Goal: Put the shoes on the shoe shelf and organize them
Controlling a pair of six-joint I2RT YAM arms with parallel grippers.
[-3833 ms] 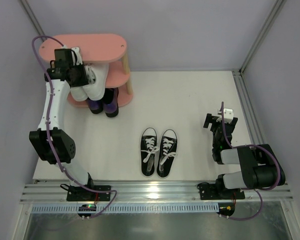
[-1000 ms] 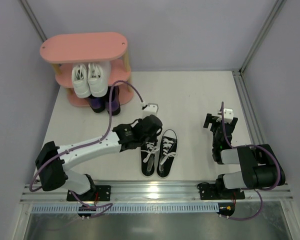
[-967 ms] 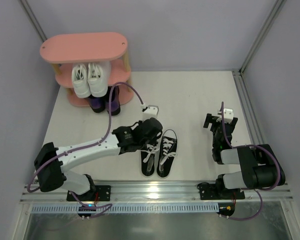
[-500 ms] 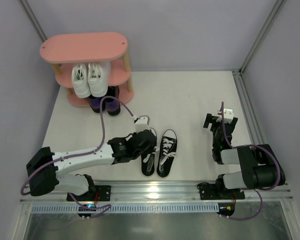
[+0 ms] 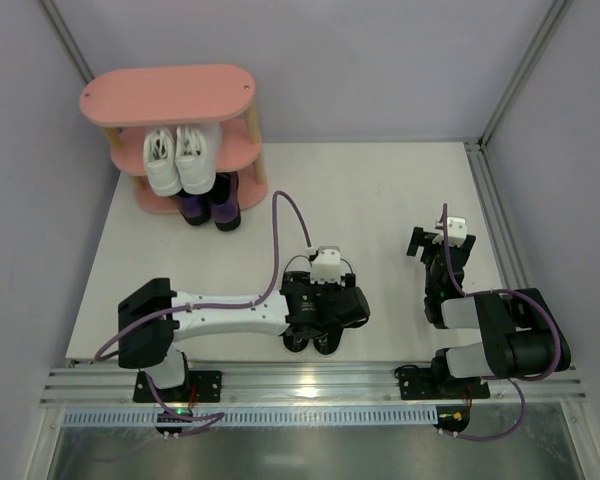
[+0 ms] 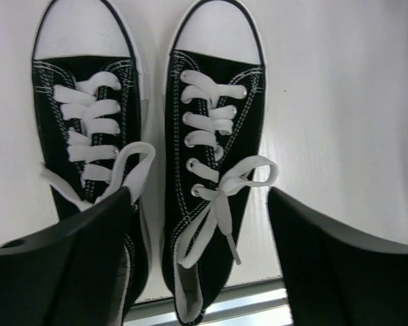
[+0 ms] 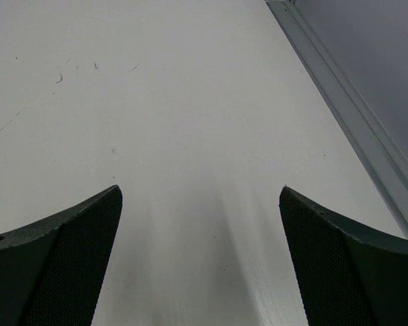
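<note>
The pair of black canvas sneakers (image 6: 214, 136) with white laces lies side by side near the table's front edge; the top view shows only their heels (image 5: 310, 345) and the rims of their toes. My left gripper (image 6: 198, 193) is open and hangs over them. It straddles the right sneaker, with one finger (image 6: 68, 272) over the left sneaker's heel (image 6: 88, 122). In the top view this left gripper (image 5: 318, 322) covers most of the pair. The pink shoe shelf (image 5: 170, 95) stands at the back left, with white sneakers (image 5: 177, 160) on its middle board and dark glossy shoes (image 5: 208, 212) on the bottom one. My right gripper (image 7: 200, 190) is open over bare table.
The right arm (image 5: 438, 243) rests folded at the right side, near a metal rail (image 5: 490, 210) along the table's right edge. A metal rail (image 5: 310, 385) runs along the front edge just behind the sneakers' heels. The shelf's top board is bare.
My left arm swung from beside the sneakers' toes to directly over the pair, and its jaws went from shut to open. The right arm has not moved.
</note>
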